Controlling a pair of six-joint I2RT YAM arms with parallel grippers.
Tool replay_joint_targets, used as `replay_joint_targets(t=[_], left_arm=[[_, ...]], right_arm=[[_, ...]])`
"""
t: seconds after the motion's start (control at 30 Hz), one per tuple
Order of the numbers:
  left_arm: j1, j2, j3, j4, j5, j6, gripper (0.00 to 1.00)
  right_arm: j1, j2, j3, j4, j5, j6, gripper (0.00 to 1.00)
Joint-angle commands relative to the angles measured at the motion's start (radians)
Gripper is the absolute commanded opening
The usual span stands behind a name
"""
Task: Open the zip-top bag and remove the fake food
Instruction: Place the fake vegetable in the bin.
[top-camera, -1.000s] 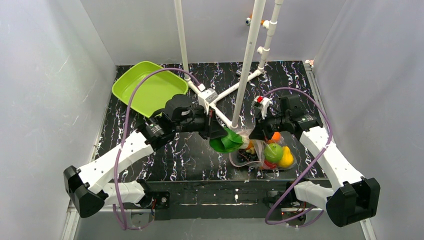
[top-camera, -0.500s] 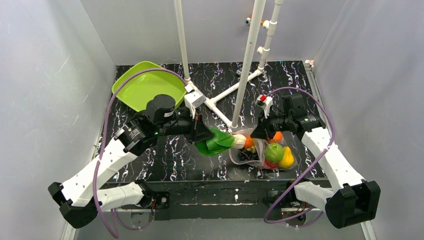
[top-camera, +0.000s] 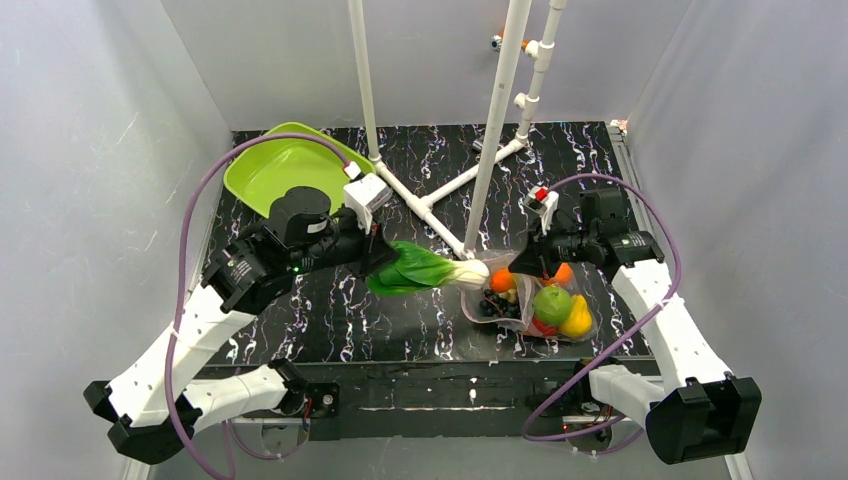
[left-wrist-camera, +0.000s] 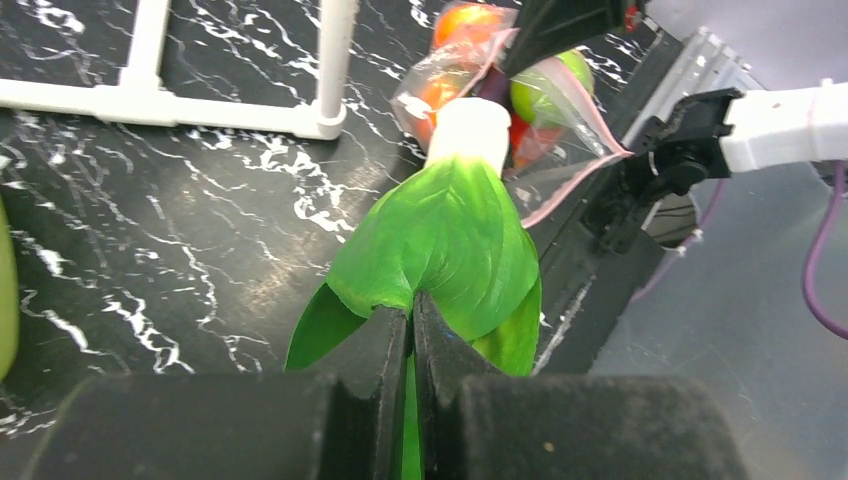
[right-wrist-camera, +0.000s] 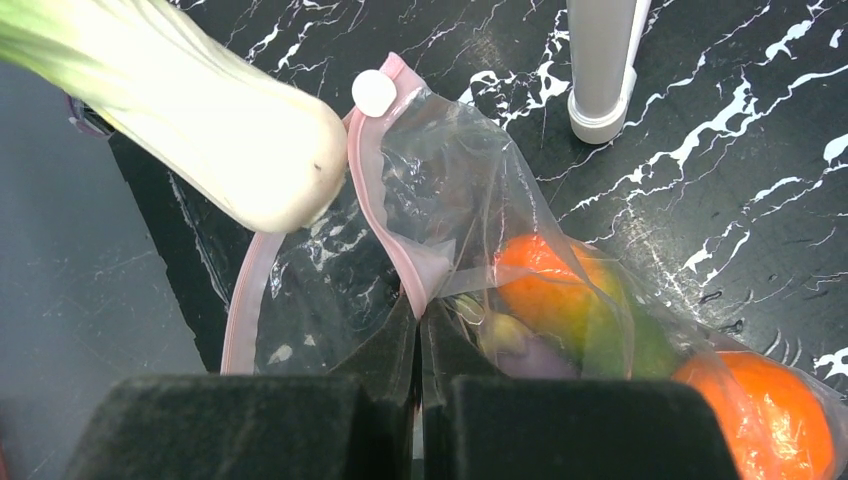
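Fingers (left-wrist-camera: 375, 390) of L gripper (left-wrist-camera: 412, 308) pinch leafy veg (left-wrist-camera: 445, 225), arm stretched twd bag (right-wrist-camera: 470, 185); R gripper (right-wrist-camera: 420, 318) pinches its rim.

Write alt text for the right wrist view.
The right gripper is shut on the pink zip strip of the clear zip-top bag, whose mouth gapes open over the black marbled table. The white stem end of a leafy vegetable hangs at the mouth; an orange shows inside the bag.
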Motion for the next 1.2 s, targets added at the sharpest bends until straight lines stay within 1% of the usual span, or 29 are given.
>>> replay_joint_targets(t=[0.0, 0.2, 0.33, 0.4, 0.6, 0.77, 0.97, 1.17], left_arm=[[0.013, -0.023, 0.056, -0.025, -0.102, 0.06, 0.0], [0.019, -0.004, 0.098, -0.072, -0.198, 0.11, 0.0], [0.022, 0.008, 0.107, -0.086, -0.289, 0.139, 0.0], [0.026, 0.015, 0.105, -0.086, -0.324, 0.173, 0.0], [0.05, 0.038, 0.072, -0.043, -0.41, 0.189, 0.0], [0.118, 0.077, 0.032, 0.034, -0.475, 0.226, 0.0], [0.242, 0.111, 0.004, 0.144, -0.457, 0.215, 0.0], [0.314, 0.145, 0.0, 0.263, -0.483, 0.223, 0.0]], right_arm=[[-0.015, -0.033, 0.029, -0.008, -0.049, -0.015, 0.01], [-0.032, -0.055, 0.01, 0.007, -0.061, -0.01, 0.01], [-0.042, -0.062, 0.003, 0.014, -0.065, -0.006, 0.01], [-0.045, -0.064, 0.002, 0.014, -0.068, -0.005, 0.01], [-0.049, -0.069, -0.001, 0.017, -0.073, -0.003, 0.01], [-0.055, -0.078, -0.013, 0.025, -0.074, 0.0, 0.01], [-0.063, -0.093, -0.021, 0.031, -0.078, 0.005, 0.01], [-0.068, -0.091, -0.024, 0.034, -0.082, 0.008, 0.01]])
